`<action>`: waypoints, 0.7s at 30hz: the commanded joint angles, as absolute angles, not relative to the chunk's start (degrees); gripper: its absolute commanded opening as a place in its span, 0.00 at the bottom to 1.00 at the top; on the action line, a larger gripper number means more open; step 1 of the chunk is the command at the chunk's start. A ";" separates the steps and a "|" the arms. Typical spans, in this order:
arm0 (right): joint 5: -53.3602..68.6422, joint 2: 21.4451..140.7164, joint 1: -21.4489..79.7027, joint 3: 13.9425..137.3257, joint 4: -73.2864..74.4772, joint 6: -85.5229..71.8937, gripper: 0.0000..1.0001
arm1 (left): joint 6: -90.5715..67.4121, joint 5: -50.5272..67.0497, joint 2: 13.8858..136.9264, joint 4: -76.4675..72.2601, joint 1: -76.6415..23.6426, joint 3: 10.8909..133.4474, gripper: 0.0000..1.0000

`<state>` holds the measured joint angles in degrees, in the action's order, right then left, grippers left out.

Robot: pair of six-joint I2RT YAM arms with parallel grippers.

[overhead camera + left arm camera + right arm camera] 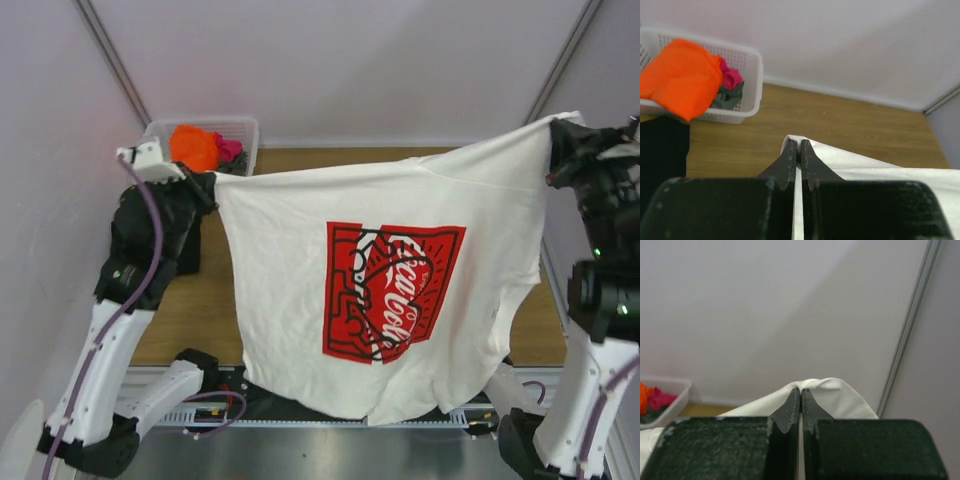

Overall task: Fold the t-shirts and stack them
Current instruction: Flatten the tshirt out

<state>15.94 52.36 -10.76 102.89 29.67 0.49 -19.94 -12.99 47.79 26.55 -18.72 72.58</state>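
A large white t-shirt (290, 270) with a red-and-black chest graphic (390, 290) hangs spread in the air above the table, stretched between both arms. My left gripper (207, 183) is shut on its left corner; the pinched cloth (850, 162) shows in the left wrist view at my gripper (796, 145). My right gripper (556, 135) is shut on the right corner, held higher; the cloth (840, 395) bunches over my gripper (800, 392). A black t-shirt (662, 150) lies on the table at the left. Orange (193, 147), pink (229, 149) and grey (727, 97) tees sit in the basket.
A white plastic lattice basket (245, 130) stands at the back left of the wooden table (165, 320); it also shows in the left wrist view (752, 75). Pale walls close in the back and sides. The shirt's lower edge hangs over the near table edge (300, 425).
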 commanded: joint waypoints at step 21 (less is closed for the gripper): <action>14.85 84.45 -7.65 77.42 -7.65 -0.18 0.00 | -17.75 -24.25 88.14 -7.56 -18.46 71.28 0.00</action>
